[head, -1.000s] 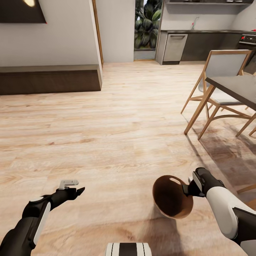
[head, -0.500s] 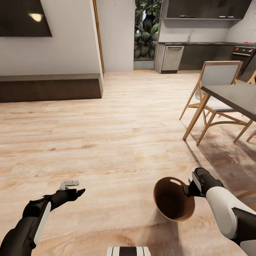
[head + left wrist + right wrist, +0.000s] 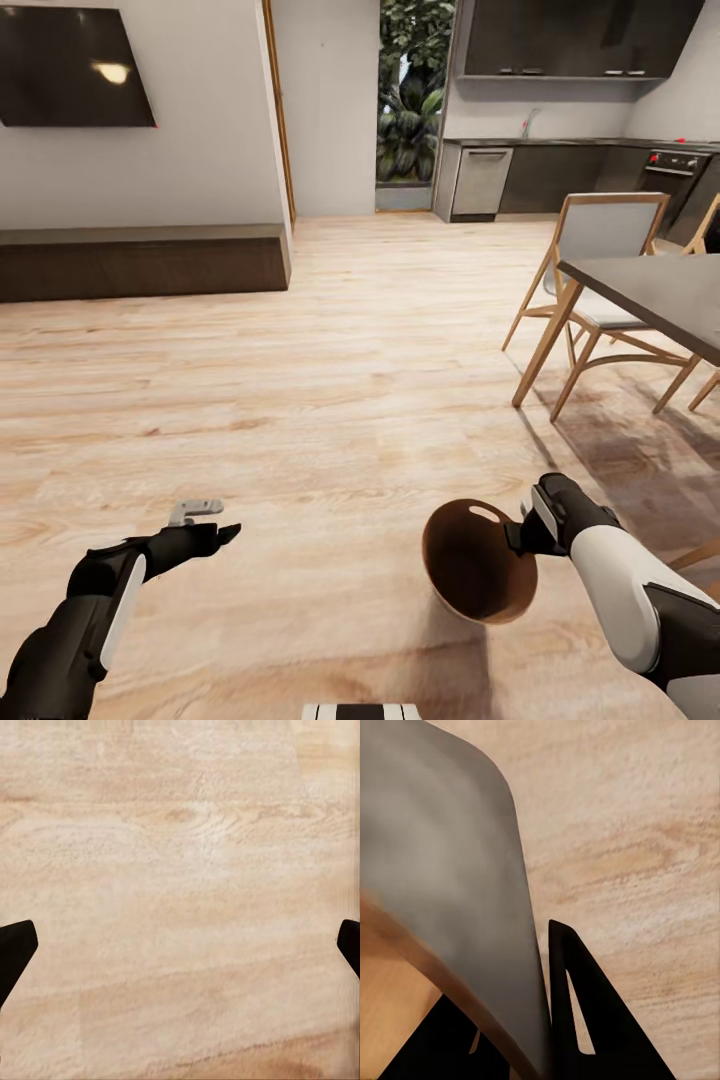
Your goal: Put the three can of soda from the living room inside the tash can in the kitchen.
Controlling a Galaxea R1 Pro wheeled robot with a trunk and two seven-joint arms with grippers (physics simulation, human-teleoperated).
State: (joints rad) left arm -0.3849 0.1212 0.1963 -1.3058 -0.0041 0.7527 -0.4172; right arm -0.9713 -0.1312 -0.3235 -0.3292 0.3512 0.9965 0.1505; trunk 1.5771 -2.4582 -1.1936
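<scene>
A wide light wood plank floor [image 3: 330, 340] is seen from the head camera, with a wall TV [image 3: 70, 70] and a low dark bench [image 3: 140, 262] at the far left, a kitchen counter [image 3: 560, 165] at the far end, and a dark dining table [image 3: 655, 290] with wooden chairs [image 3: 600, 265] at the right. No soda can is seen in any picture, so no can can be counted as binned; the task is judged to be at an early or middle stage, with the cans yet to be reached and put inside.

The tash can [image 3: 475, 560] is held off the floor at the near right, tilted so that its dark inside is turned toward the camera; nothing can be made out within it. Its rim is pinched by the right gripper [image 3: 522, 535].

The left gripper [image 3: 205, 525] is held out empty over the floor at the near left.

The rooms and both arms are given by the head view. The pinch itself is made plain by the right wrist view, where the bin wall [image 3: 450, 892] is seen passing between the dark fingers [image 3: 585, 1020]. In the left wrist view the fingertips [image 3: 15, 952] are shown spread wide apart at the picture's edges, with bare planks between them.
</scene>
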